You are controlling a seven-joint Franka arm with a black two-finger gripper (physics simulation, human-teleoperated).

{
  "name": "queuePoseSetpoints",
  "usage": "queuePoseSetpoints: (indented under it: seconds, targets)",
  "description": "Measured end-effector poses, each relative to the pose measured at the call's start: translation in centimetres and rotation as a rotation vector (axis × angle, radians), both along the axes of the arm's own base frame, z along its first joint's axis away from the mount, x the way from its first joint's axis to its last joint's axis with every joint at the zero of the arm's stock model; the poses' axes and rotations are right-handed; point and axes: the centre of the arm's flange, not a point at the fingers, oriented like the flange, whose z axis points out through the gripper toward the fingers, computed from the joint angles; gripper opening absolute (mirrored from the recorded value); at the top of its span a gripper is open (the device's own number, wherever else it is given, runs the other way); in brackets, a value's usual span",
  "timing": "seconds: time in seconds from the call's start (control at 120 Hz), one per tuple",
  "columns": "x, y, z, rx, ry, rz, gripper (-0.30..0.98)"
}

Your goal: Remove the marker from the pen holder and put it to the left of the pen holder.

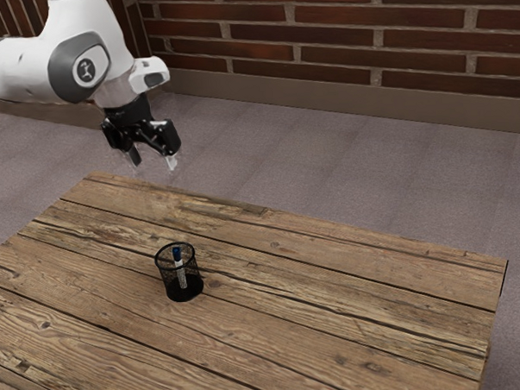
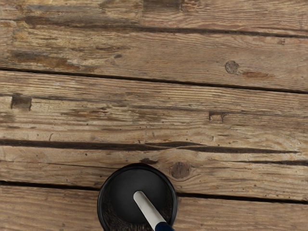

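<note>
Seeing a slim white marker (image 1: 181, 274), blue end up, inside a round black mesh holder (image 1: 187, 293) on a rough, knotted plank worktop (image 1: 335, 330). Finding the gripper (image 1: 151, 158) well open, empty, near twelve o'clock from the holder in the exterior view. Spotting, in the wrist view, the holder's smooth floor and the marker's rounded white end.

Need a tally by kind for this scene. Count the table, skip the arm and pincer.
Black mesh pen holder: 1
Blue-and-white marker, in the holder: 1
Wooden plank table: 1
Total: 3
</note>
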Motion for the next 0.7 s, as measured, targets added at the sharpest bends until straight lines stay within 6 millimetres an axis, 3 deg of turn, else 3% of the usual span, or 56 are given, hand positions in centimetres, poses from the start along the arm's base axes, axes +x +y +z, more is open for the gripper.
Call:
queuePoseSetpoints:
  seconds: [0.058, 0.133, 0.375, 0.492, 0.7]
  targets:
    - [-0.3, -1.1, 2.8, 0.029, -0.029, -0.026, 0.61]
    - [-0.7, -2.4, 3.0, 0.048, -0.010, -0.054, 0.64]
    - [-3.3, -2.4, -6.6, 0.030, 0.203, -0.046, 0.67]
    - [-3.5, -2.3, -10.3, 0.010, 0.231, -0.038, 0.68]
    - [-3.0, -2.2, -13.5, -0.026, 0.182, -0.013, 0.67]
